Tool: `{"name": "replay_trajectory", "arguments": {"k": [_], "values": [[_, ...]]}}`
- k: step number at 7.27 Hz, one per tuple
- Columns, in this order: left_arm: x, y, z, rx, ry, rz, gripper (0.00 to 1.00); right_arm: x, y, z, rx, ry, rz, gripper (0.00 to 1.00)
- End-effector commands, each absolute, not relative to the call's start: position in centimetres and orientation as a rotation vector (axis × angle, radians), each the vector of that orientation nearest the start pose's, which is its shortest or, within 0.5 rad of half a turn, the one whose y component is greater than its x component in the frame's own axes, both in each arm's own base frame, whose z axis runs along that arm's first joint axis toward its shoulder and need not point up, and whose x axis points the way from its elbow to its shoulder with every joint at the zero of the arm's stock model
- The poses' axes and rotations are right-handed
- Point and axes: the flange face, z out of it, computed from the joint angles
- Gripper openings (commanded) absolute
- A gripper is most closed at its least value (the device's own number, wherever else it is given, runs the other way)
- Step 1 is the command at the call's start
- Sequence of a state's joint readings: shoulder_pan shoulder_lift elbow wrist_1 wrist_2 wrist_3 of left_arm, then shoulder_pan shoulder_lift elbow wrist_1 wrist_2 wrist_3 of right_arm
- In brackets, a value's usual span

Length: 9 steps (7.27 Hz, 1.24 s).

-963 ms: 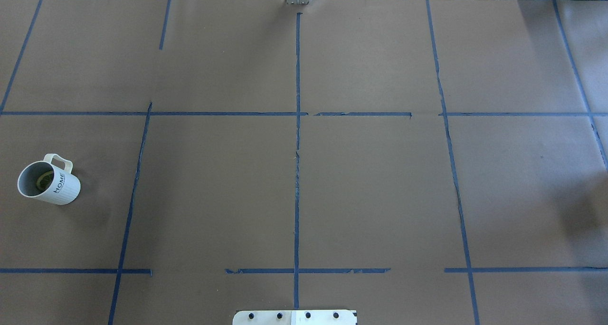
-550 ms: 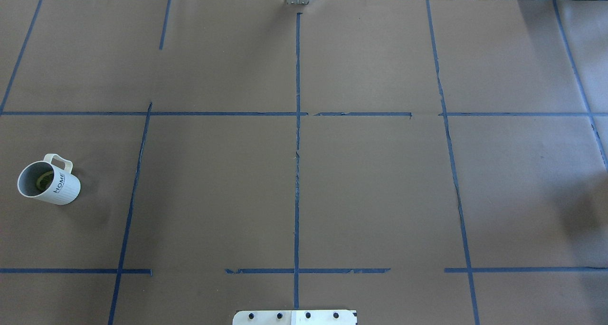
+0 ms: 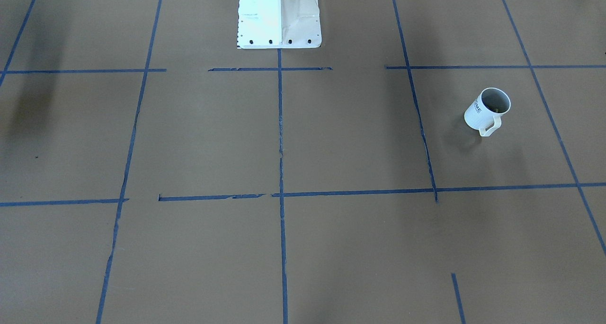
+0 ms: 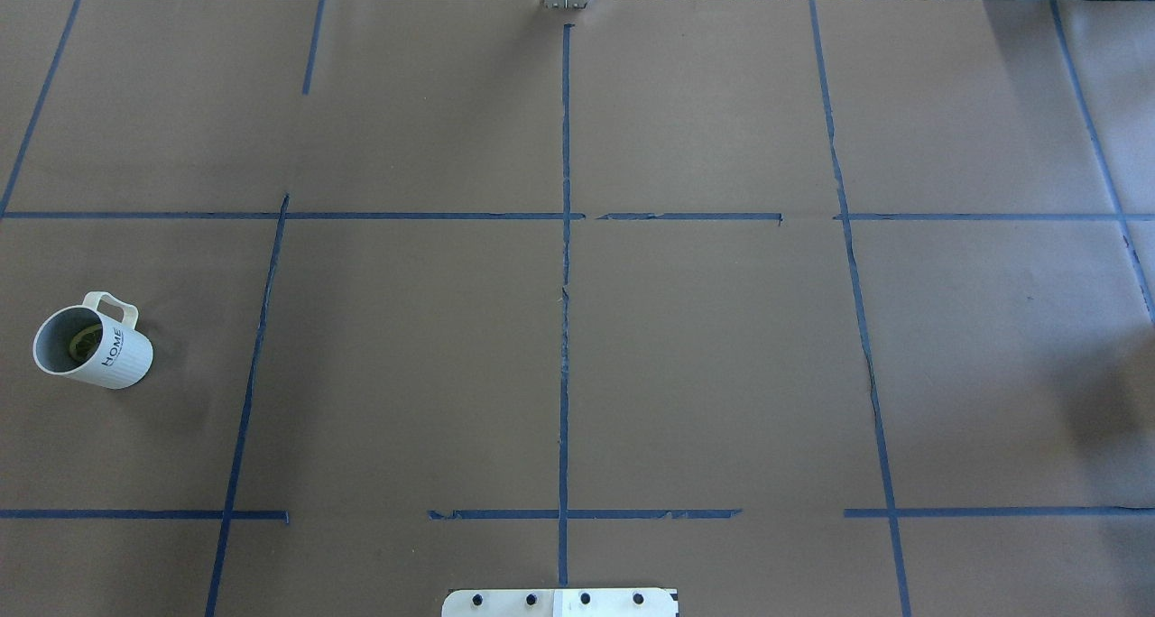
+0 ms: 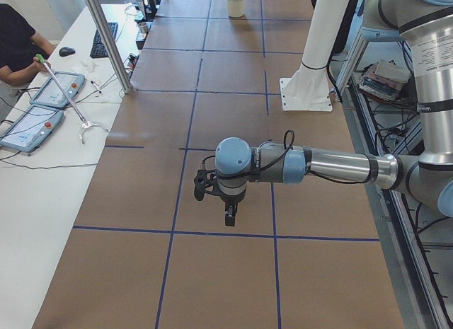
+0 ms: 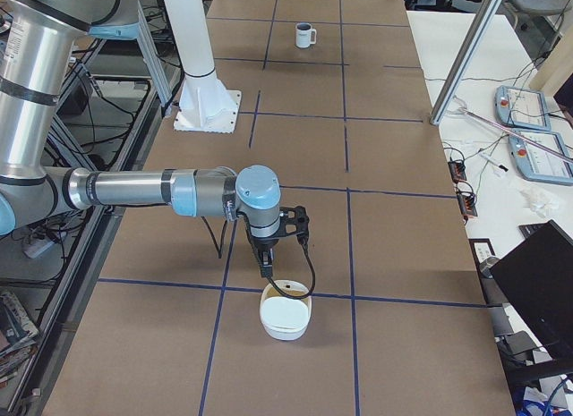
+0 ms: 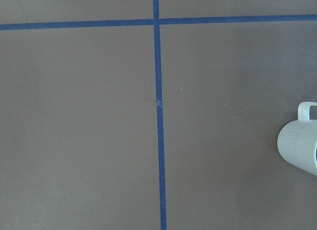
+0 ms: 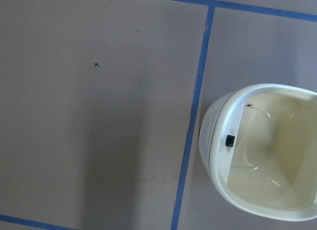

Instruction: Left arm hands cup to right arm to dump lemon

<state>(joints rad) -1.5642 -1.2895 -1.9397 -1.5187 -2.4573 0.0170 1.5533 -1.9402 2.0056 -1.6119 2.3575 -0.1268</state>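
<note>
The cup [image 4: 99,346] is a small white mug marked "HOME". It stands upright at the table's far left, handle facing away from the robot. The lemon [image 4: 86,339] lies inside it. The cup also shows in the front-facing view [image 3: 485,110], far off in the exterior right view [image 6: 305,34], and at the right edge of the left wrist view [image 7: 299,143]. The left gripper [image 5: 228,216] hangs over bare table; I cannot tell if it is open. The right gripper [image 6: 266,266] hovers just above a cream bowl; I cannot tell its state. Neither gripper shows in the overhead view.
A cream bowl [image 6: 286,318] sits beside a blue tape line at the table's right end, also in the right wrist view [image 8: 262,151]. The white robot pedestal [image 3: 279,16] stands at mid table. A side table with tablets [image 5: 49,95] and a person [image 5: 18,42] lies beyond.
</note>
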Motion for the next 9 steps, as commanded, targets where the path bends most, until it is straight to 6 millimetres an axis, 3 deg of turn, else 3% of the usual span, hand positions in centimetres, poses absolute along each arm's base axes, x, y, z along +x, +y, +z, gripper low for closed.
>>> {"name": "replay_trajectory", "arguments": {"k": [1, 3, 5, 7, 8, 9], "values": [[-2.5, -38.3, 58.2, 0.013, 0.956, 0.005, 1.00, 5.7, -34.1, 60.8, 0.058, -0.784, -0.142, 1.00], [3.3, -39.0, 56.5, -0.011, 0.977, -0.016, 1.00, 5.4, -34.1, 60.6, 0.060, -0.822, -0.141, 1.00], [8.6, -39.0, 56.3, 0.020, 0.884, 0.022, 1.00, 5.3, -34.2, 60.4, 0.069, -0.824, -0.152, 1.00], [11.9, -40.4, 55.8, -0.009, 0.878, 0.008, 1.00, 4.8, -34.6, 59.6, 0.106, -0.851, -0.178, 1.00], [13.5, -40.3, 56.6, -0.035, 0.871, 0.037, 1.00, 4.8, -34.6, 59.5, 0.116, -0.857, -0.184, 1.00], [13.9, -40.7, 56.6, -0.020, 0.853, 0.038, 1.00, 4.7, -34.7, 59.5, 0.118, -0.858, -0.188, 1.00]]}}
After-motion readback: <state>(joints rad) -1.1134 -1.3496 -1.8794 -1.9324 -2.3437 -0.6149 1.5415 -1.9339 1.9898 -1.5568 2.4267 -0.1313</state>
